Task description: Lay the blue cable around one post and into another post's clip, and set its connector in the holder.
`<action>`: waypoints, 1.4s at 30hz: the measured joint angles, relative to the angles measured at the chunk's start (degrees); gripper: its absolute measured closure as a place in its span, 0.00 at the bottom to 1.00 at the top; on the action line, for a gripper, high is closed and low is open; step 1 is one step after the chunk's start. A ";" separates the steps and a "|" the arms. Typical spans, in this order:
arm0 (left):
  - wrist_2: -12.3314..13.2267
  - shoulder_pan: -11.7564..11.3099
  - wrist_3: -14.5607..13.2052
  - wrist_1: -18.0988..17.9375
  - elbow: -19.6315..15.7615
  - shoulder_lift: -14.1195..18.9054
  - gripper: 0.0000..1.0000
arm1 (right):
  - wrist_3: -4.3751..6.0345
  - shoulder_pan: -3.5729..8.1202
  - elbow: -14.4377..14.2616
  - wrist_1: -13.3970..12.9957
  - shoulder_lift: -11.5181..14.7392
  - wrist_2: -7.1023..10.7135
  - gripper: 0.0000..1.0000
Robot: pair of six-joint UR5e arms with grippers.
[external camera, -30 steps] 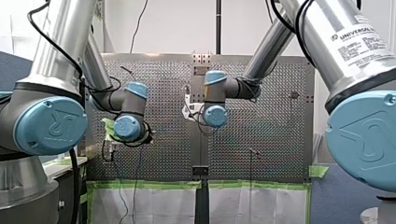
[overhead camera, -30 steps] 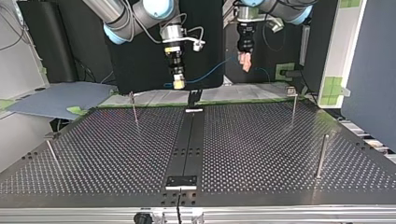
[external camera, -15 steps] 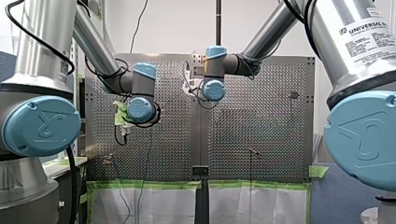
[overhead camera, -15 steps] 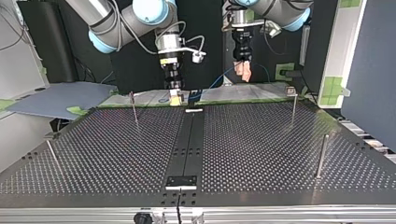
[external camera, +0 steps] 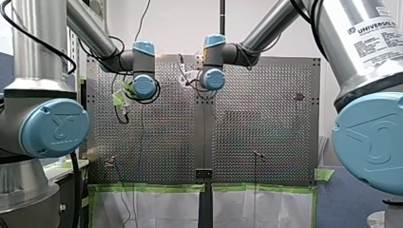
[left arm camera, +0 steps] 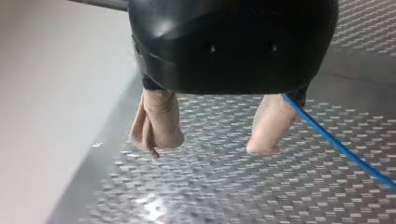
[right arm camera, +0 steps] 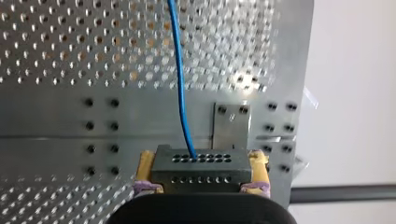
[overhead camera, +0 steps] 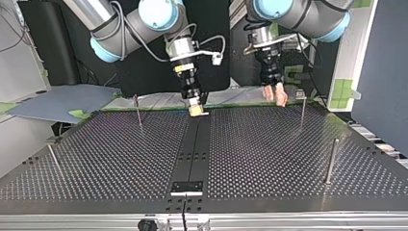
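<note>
In the right wrist view my right gripper [right arm camera: 201, 159] is shut on a grey multi-hole connector [right arm camera: 201, 175], gripped between yellow pads. The blue cable [right arm camera: 180, 79] runs from the connector straight ahead over the perforated plate. A small metal holder plate [right arm camera: 232, 125] sits just beyond the connector. In the top view this gripper [overhead camera: 195, 109] hangs over the holder [overhead camera: 201, 114] at the far end of the centre strip. My left gripper [overhead camera: 275, 96] stands open near a far post [overhead camera: 302, 113]. Its beige fingers [left arm camera: 156, 122] hold nothing, and the blue cable [left arm camera: 336, 142] passes beside one of them.
More thin posts stand at the top view's far left [overhead camera: 138, 111], near left [overhead camera: 53, 160] and near right [overhead camera: 332, 161]. A black bracket [overhead camera: 187, 187] sits at the near end of the centre strip [overhead camera: 192, 154]. Green tape lines the table's far edge.
My right gripper has swung down with the connector to the far end of the centre strip. My left gripper has moved toward the top view's right and higher, near the far post.
</note>
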State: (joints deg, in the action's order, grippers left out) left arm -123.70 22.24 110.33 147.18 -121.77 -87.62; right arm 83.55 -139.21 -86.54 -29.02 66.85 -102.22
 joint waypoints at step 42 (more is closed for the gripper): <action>15.86 -20.19 2.44 20.21 20.18 10.43 0.00 | -3.51 -4.02 18.84 10.76 -5.94 2.74 1.00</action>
State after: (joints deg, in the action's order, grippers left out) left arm -107.84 2.05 112.77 167.39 -101.59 -77.19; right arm 80.04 -143.23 -67.70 -18.26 60.91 -99.48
